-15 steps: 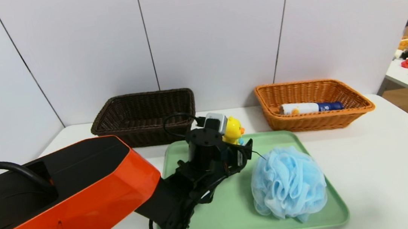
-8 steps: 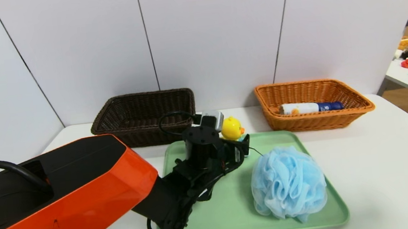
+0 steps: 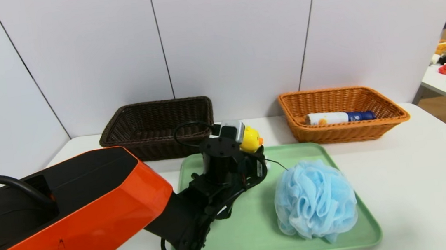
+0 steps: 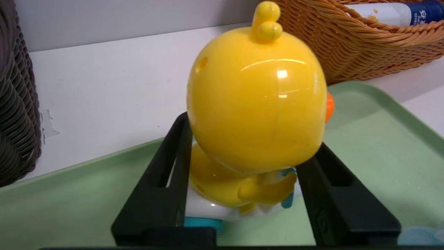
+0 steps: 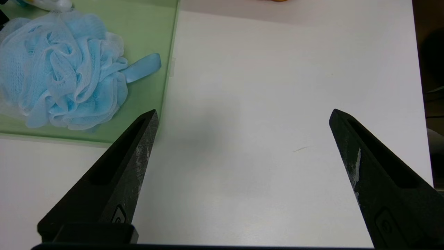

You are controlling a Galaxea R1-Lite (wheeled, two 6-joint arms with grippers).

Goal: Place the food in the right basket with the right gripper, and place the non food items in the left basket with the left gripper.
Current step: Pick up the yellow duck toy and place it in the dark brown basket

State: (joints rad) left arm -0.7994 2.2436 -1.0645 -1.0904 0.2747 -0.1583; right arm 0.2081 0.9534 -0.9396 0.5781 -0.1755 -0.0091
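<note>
Table, white: carries two baskets along the back wall and a tray in front of them.

Tray, pale green: lies between and in front of the baskets.

Duck toy, yellow, on a white-and-blue base: upright at the back edge of the tray, near the middle of that edge. Its orange beak points toward the orange basket.

Left gripper: reaches over the tray, one black finger on each side of the duck's lower body and base. The fingers sit close against the toy, closing on it. Whether the base is lifted off the tray cannot be told.

Bath pouf, light blue mesh: sits on the tray's right half, apart from the duck, its ribbon loop trailing toward the tray's edge.

Dark brown basket: back left; nothing visible inside.

Orange basket: back right; holds the slim white container with the dark blue cap, lying on its side.

Right gripper: hangs over bare table to the right of the tray, fingers spread wide, holding nothing.
</note>
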